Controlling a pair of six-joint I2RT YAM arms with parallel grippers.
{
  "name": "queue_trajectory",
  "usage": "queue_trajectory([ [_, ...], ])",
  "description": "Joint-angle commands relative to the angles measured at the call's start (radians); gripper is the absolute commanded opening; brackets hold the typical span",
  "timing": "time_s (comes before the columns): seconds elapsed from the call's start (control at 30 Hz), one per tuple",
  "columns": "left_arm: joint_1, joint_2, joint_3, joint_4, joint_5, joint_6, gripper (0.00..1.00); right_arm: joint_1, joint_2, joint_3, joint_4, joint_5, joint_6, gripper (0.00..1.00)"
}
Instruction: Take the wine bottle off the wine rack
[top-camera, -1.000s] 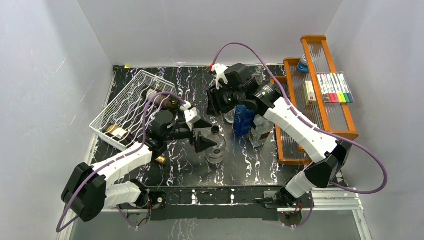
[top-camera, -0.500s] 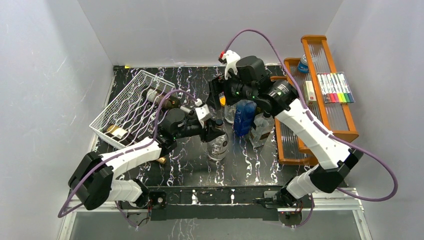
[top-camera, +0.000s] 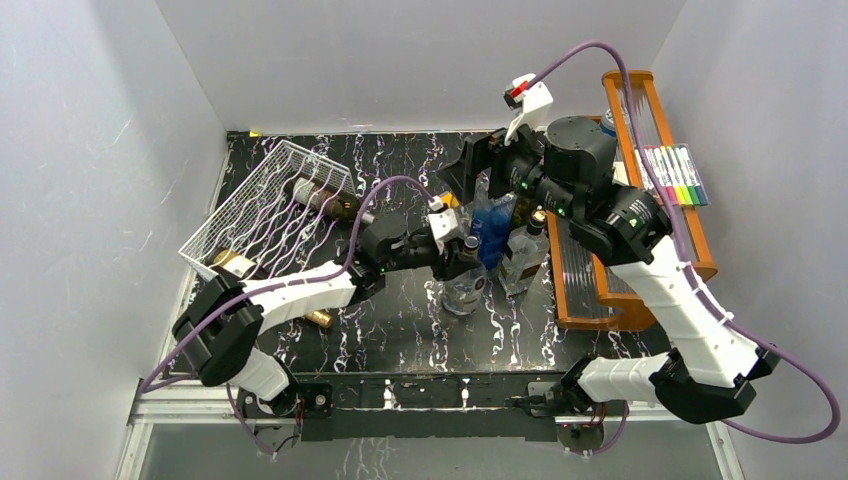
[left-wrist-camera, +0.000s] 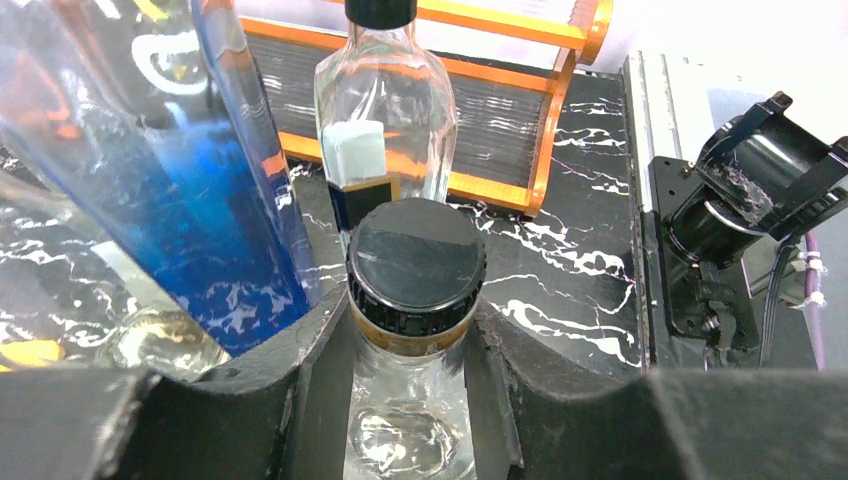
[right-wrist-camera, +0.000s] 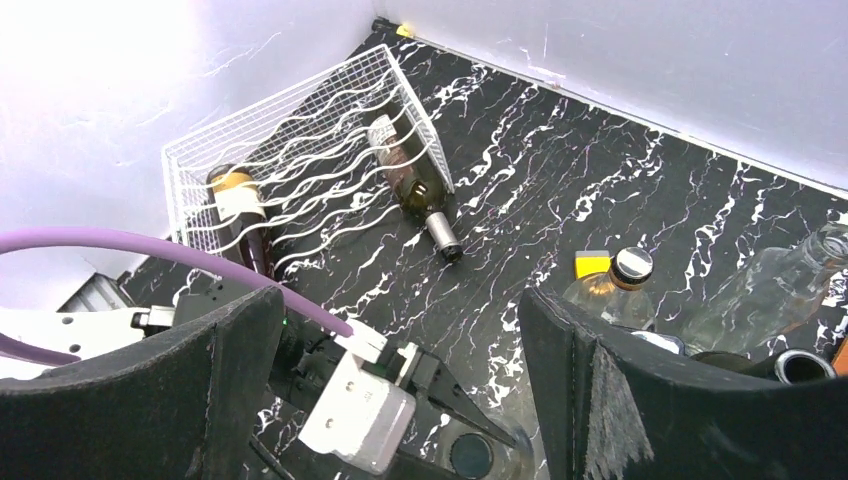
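**Black marble table (top-camera: 400, 330), white walls (top-camera: 400, 60)**

Clamps left gripper (left-wrist-camera: 412, 312) tight on clear bottle (left-wrist-camera: 405, 440), just under its black cap (left-wrist-camera: 416, 250). Holds right gripper (right-wrist-camera: 395, 320) raised, fingers spread wide, empty. Shows wine bottle (top-camera: 322, 196) lying in rack (top-camera: 250, 205) at far left, neck poking out, well apart from both.

Count: wine rack (top-camera: 250, 212) x1, wine bottle (right-wrist-camera: 410, 180) x2, both in it. Standing: blue bottle (left-wrist-camera: 200, 200) x1, clear bottle (left-wrist-camera: 415, 262) x3 at least, overlap hides the rest. Orange shelf (top-camera: 590, 322) x1; markers (top-camera: 675, 177) too small to count.
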Motion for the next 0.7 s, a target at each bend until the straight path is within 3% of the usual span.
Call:
queue_trajectory([
  [0.0,-0.026,0.029,0.100,0.136,0.011,0.037,0.00,0.001,-0.014,-0.030,0.066,0.031,0.009,0.98],
  [0.07,-0.031,0.052,0.111,0.135,0.007,0.050,0.00,0.001,-0.017,-0.036,0.065,0.030,0.011,0.98],
  [0.27,-0.032,0.009,0.076,0.084,-0.020,0.057,0.69,0.001,-0.014,-0.045,0.055,0.023,0.016,0.98],
  [0.33,-0.031,-0.025,0.066,0.052,-0.024,0.058,0.96,0.001,-0.015,-0.047,0.059,0.020,0.016,0.98],
  [0.67,-0.031,-0.326,0.012,-0.272,-0.120,0.067,0.98,0.000,0.037,-0.029,0.077,-0.031,0.010,0.98],
])
